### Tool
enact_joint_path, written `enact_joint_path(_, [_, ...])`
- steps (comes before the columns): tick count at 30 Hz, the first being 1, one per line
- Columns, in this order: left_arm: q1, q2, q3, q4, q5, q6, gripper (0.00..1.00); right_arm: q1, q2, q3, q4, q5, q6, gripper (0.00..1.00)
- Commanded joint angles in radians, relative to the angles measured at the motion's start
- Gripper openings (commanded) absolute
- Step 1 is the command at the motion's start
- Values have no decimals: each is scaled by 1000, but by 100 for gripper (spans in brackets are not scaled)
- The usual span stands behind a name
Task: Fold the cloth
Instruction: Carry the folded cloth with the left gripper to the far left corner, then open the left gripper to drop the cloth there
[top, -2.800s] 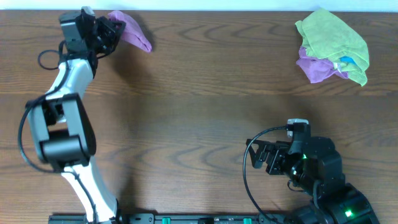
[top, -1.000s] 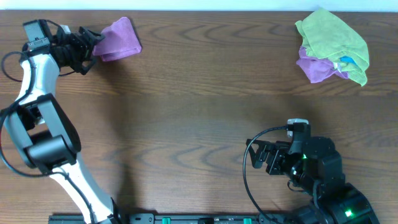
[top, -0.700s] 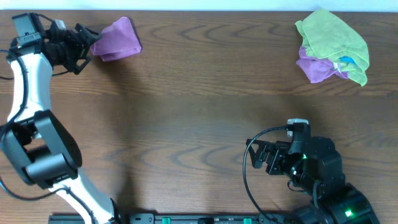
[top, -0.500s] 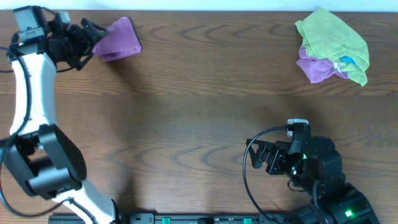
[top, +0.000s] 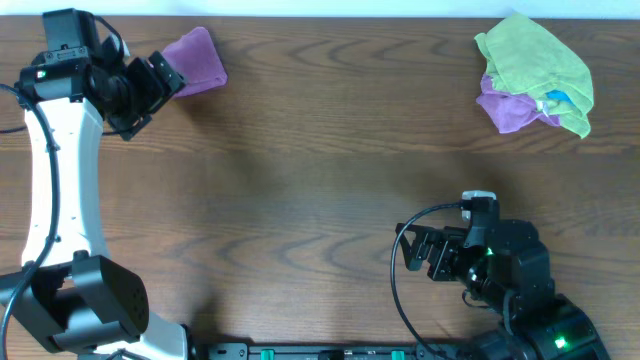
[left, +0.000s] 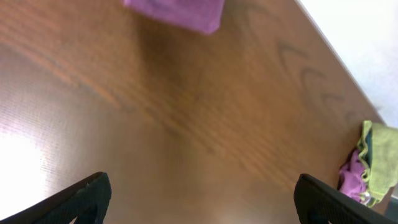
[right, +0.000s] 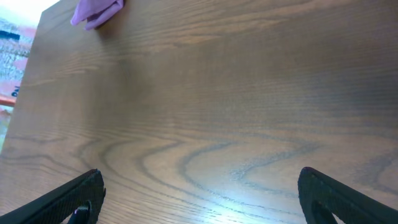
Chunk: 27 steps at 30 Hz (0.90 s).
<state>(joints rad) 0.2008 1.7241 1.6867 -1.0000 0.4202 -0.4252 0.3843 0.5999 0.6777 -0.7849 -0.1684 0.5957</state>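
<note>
The cloth (top: 197, 60) lies at the table's (top: 320, 180) far left corner, a soft, matte purple bundle, folded over with a rounded right edge. My left gripper (top: 150, 98) is well above the table, short of it, jaws spread wide and holding nothing. From overhead one black finger overlaps the cloth's near-left edge. My left wrist camera settles that: the cloth (left: 177, 11) sits ahead of my left gripper (left: 205, 199), apart from both fingertips, with only glossy brown wood grain between them. My right gripper (top: 420, 255) is at the table's near right side, jaws also wide apart and empty. Its wrist camera shows my right gripper (right: 208, 202) over bare swirling grain, with the cloth (right: 96, 11) small at the far end of the table (right: 217, 93). At the table's far right corner a crumpled lime-green cloth (top: 535, 60) is draped over another purple cloth (top: 510, 108) bearing a small white-blue tag (top: 555, 100), whose print is too small to read. The left wrist view catches that heap edge-on, green (left: 380, 158) above purple (left: 353, 182), but does not show the tag.
</note>
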Motion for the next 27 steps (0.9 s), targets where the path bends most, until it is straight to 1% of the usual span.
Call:
enact_joint_path(1, [0,-8,19,-43,-14,6,95,-13,-4,-4,2,-5,14,99])
enact_joint_path(7, [-22,-8,16,-118,-13,109,95,-13,-4,-4,2,-5,14,99])
enact_joint_path(12, [-48,-41,-45,-101,-61,163,95,-13,-4,-4,2,-5,13,99])
enact_joint_path(16, [-63,-139,-214,54,-64,186,96,-13,-4,-4,2,-5,14,99])
enact_joint_path(21, [-67,-377,-583,360,-55,187,95,-13,-4,-4,2,-5,13,99])
enact_joint_path(25, [-67,-555,-777,495,-65,202,95,-13,-4,-4,2,-5,14,99])
enact_joint_path(27, [-67,-637,-854,539,-65,210,96,-13,-4,-4,2,-5,14,99])
